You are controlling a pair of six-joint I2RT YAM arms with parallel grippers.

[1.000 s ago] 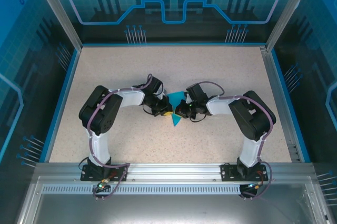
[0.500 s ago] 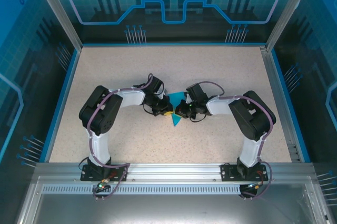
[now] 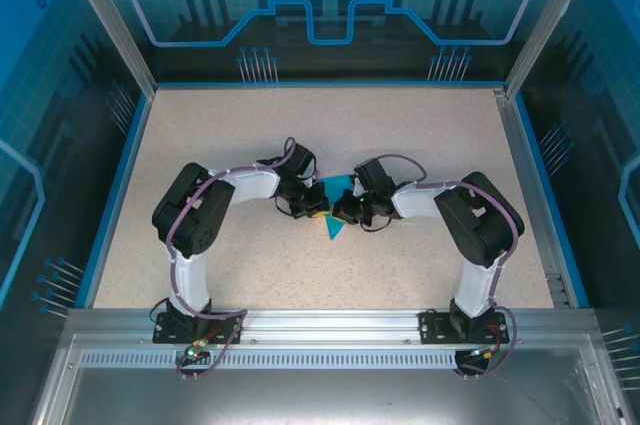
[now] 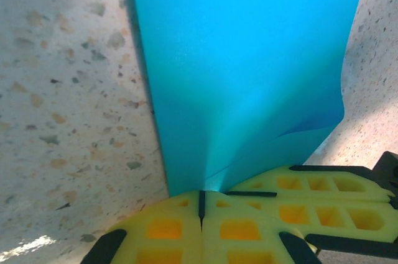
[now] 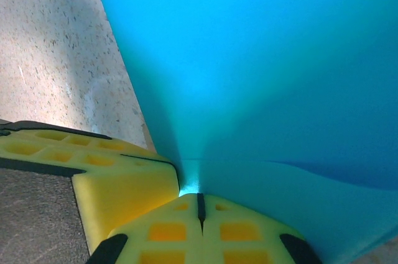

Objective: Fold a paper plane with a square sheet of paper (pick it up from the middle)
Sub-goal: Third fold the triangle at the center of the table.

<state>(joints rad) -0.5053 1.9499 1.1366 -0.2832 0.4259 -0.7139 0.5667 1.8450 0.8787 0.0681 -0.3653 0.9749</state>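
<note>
The cyan-blue sheet of paper (image 3: 334, 229) lies at the table's centre, folded into a narrow paper plane shape with its sharp tip toward the arms. My left gripper (image 3: 318, 211) and right gripper (image 3: 339, 212) meet nose to nose over its middle and hide most of it. In the left wrist view the shut left gripper (image 4: 201, 193) touches the paper (image 4: 249, 59) where a crease runs into its tips; a flap lifts at the right. The right gripper (image 5: 200, 197) is likewise shut with its tips against the paper (image 5: 261, 59). Whether either pinches the paper is unclear.
The speckled beige table (image 3: 220, 135) is bounded by a blue rim and clear enclosure walls (image 3: 130, 55). The right gripper's yellow fingers (image 4: 317, 197) sit beside the left one's, and the left gripper's fingers (image 5: 118, 180) show in the right wrist view.
The left arm's wrist has shifted very slightly to the right. The paper and the right arm have not moved.
</note>
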